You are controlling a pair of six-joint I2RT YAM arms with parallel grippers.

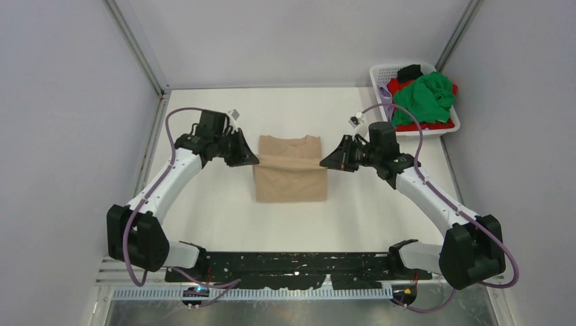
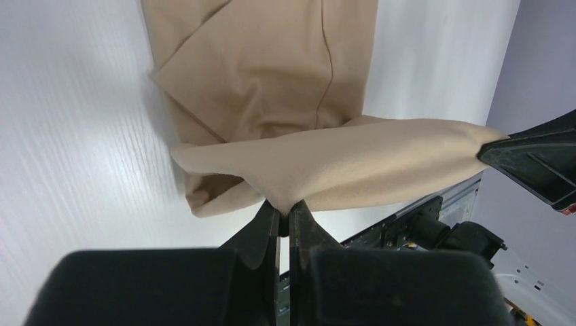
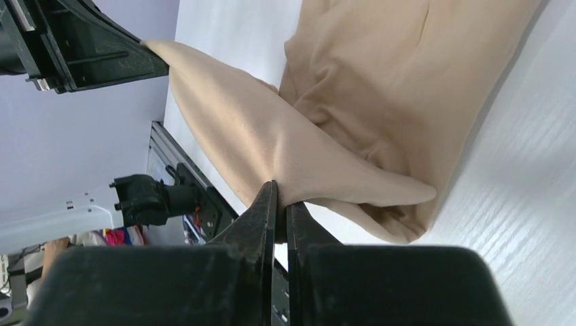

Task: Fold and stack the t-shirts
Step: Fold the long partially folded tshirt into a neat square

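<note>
1. You have the beige t-shirt (image 1: 291,183) lying mid-table (image 1: 204,197), folded narrow into a rough rectangle.
2. One layer of it is lifted off the surface and pulled taut from side to side, forming a band across its far half. The rest lies flat with soft creases.
3. Your green t-shirt (image 1: 424,98) sits crumpled on top of the heap in the white basket (image 1: 380,70) at the far right corner.
4. The red t-shirt (image 1: 435,126) lies under the green. The black t-shirt (image 1: 409,72) is at the heap's far end, and a sliver of the lilac t-shirt (image 1: 385,90) shows at the left rim.
</note>
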